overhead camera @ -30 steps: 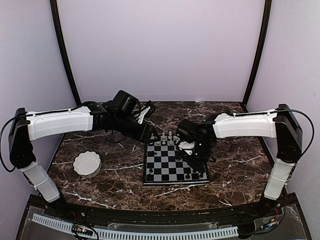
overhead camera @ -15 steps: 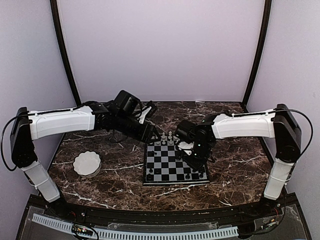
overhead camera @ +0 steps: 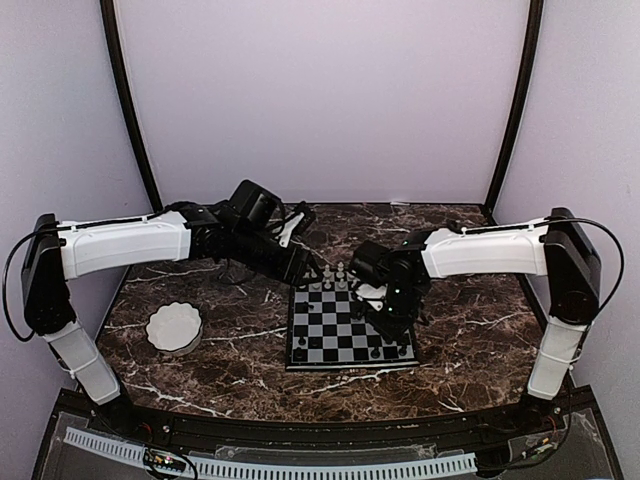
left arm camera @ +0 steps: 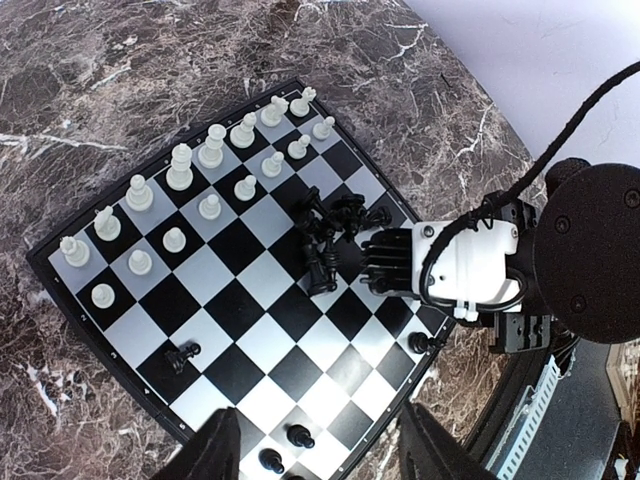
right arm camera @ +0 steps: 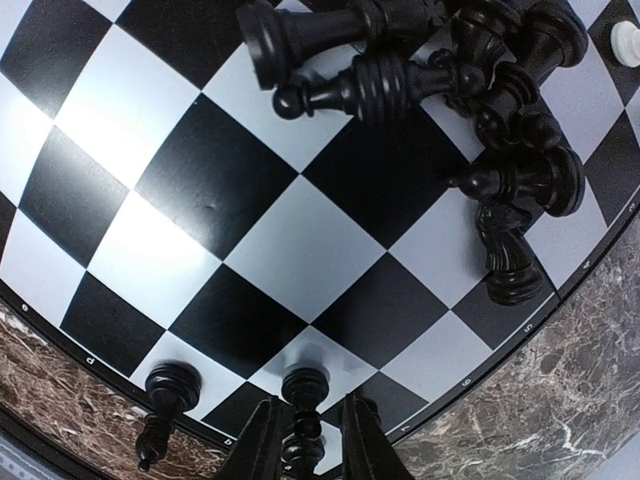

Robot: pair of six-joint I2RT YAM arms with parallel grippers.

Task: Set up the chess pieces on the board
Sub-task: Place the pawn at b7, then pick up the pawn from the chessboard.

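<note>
The board (overhead camera: 330, 342) lies in the middle of the marble table. White chess pieces (left arm camera: 180, 170) stand in two rows along its far edge. A heap of black pieces (left arm camera: 330, 225) lies tipped over near the board's middle, and it also shows in the right wrist view (right arm camera: 480, 90). My right gripper (right arm camera: 312, 445) is low over the board's right edge (overhead camera: 395, 322), shut on an upright black piece (right arm camera: 305, 385). Another black piece (right arm camera: 170, 390) stands beside it. My left gripper (left arm camera: 325, 450) hovers open and empty above the board's far left corner (overhead camera: 308, 270).
A white scalloped bowl (overhead camera: 174, 327) sits on the table left of the board. Two black pawns (left arm camera: 298, 436) stand near the board's near edge and one black piece (left arm camera: 180, 355) lies on its side. The right arm (left arm camera: 470, 265) reaches over the board.
The right gripper has edged slightly left over the board's right side. The left arm has barely moved.
</note>
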